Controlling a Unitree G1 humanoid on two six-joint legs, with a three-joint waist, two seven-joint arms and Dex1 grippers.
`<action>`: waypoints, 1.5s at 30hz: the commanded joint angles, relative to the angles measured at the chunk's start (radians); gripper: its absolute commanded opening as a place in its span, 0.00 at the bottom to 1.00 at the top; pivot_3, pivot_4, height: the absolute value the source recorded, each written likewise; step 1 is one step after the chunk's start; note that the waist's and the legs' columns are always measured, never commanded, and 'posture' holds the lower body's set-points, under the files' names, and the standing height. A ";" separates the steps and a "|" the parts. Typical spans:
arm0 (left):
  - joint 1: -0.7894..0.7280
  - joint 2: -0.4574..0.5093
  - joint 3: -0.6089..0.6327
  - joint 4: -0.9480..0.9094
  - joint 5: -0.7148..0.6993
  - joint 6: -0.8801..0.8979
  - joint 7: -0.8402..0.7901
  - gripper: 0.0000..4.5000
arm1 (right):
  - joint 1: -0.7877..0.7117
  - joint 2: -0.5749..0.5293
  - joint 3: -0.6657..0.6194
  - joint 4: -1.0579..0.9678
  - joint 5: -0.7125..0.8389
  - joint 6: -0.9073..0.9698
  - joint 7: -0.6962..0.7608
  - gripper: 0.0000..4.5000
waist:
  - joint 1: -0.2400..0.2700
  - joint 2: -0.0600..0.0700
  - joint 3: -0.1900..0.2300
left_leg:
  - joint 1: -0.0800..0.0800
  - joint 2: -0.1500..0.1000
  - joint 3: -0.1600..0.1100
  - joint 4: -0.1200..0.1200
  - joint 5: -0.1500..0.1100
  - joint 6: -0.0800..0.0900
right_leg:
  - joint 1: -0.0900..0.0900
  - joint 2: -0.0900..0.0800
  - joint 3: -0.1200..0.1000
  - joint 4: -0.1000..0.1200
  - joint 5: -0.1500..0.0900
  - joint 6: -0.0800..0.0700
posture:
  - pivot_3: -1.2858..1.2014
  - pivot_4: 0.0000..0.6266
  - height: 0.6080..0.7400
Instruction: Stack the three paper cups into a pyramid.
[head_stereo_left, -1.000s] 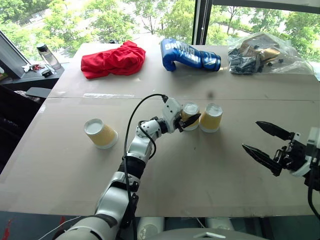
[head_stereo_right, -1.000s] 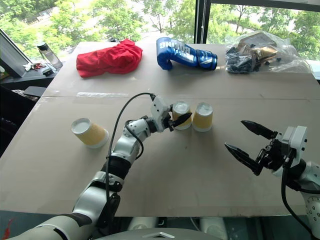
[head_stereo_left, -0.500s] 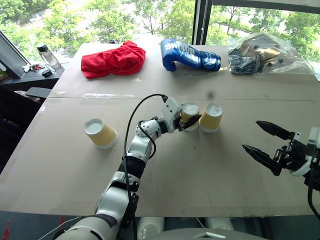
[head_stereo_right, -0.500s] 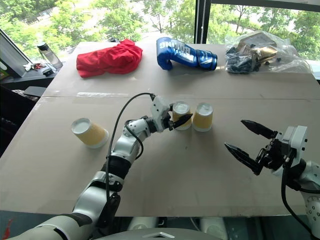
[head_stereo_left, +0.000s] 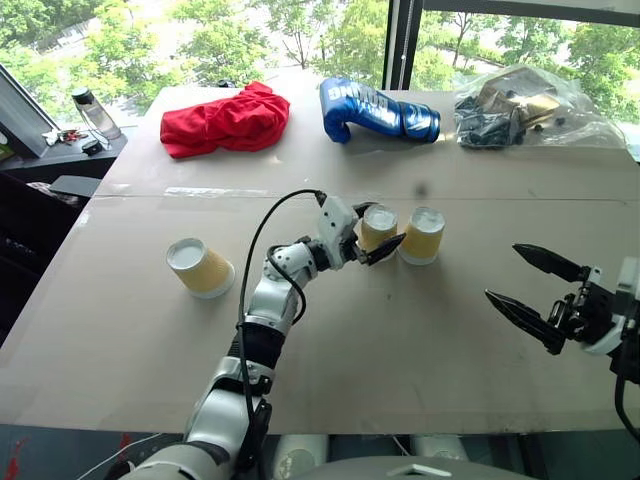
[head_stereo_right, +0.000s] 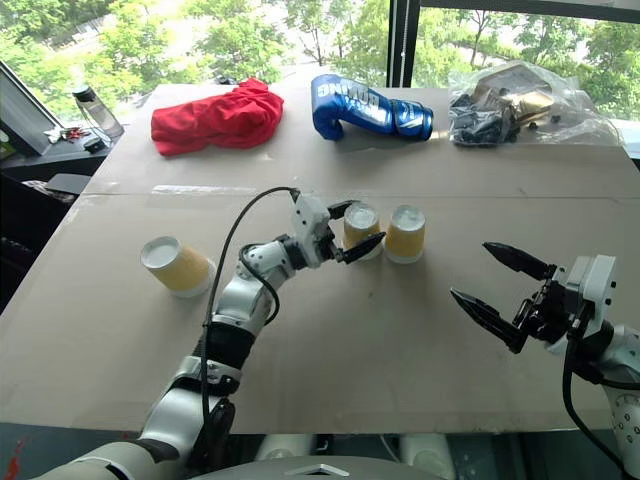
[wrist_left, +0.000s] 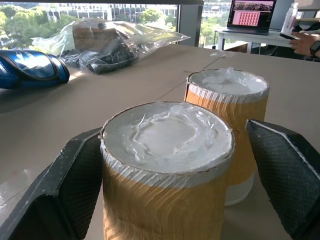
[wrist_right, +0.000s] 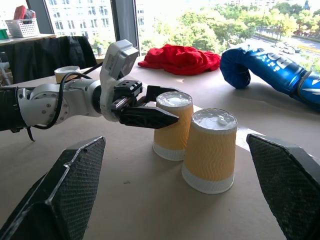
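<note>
Two paper cups stand upside down, side by side and touching, at the table's middle: the left cup (head_stereo_left: 378, 227) and the right cup (head_stereo_left: 421, 236). My left gripper (head_stereo_left: 372, 232) is open, with one finger on each side of the left cup (wrist_left: 167, 165) and small gaps between them. The third paper cup (head_stereo_left: 200, 267) stands apart at the left. My right gripper (head_stereo_left: 502, 272) hovers open and empty over the table at the right, pointing toward the pair of cups (wrist_right: 172, 125).
At the table's far edge lie a red cloth (head_stereo_left: 228, 120), a blue boxing glove (head_stereo_left: 378, 110) and a clear plastic bag (head_stereo_left: 515, 108) of dark items. A bottle (head_stereo_left: 95, 110) stands on a side ledge at the left.
My left gripper has opened and let go of the left cup, which stays standing beside the other. The right gripper has not moved.
</note>
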 joint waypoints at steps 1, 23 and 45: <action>0.039 0.031 0.011 -0.142 -0.032 0.049 -0.003 0.99 | 0.007 0.001 -0.007 -0.011 0.006 -0.022 0.013 1.00 | -0.001 0.000 0.000 | 0.000 0.000 0.000 0.000 0.000 0.000 | 0.000 0.000 0.000 0.000 0.000 0.000 | 0.52 0.24 1.00; 0.798 0.031 0.372 -1.196 0.140 0.375 0.674 0.99 | -0.211 -0.023 0.134 0.165 0.032 0.007 0.187 1.00 | -0.002 0.000 0.000 | 0.004 0.003 -0.001 0.000 0.000 0.001 | 0.005 -0.001 0.000 -0.002 0.000 0.000 | 0.52 0.24 1.00; 0.822 -0.027 0.449 -0.888 0.113 0.211 0.718 0.99 | -0.195 -0.026 0.152 0.116 0.022 -0.020 0.257 1.00 | -0.001 -0.001 -0.001 | 0.004 0.001 -0.003 0.001 0.000 0.001 | 0.007 -0.003 -0.003 -0.002 0.000 -0.001 | 0.52 0.24 1.00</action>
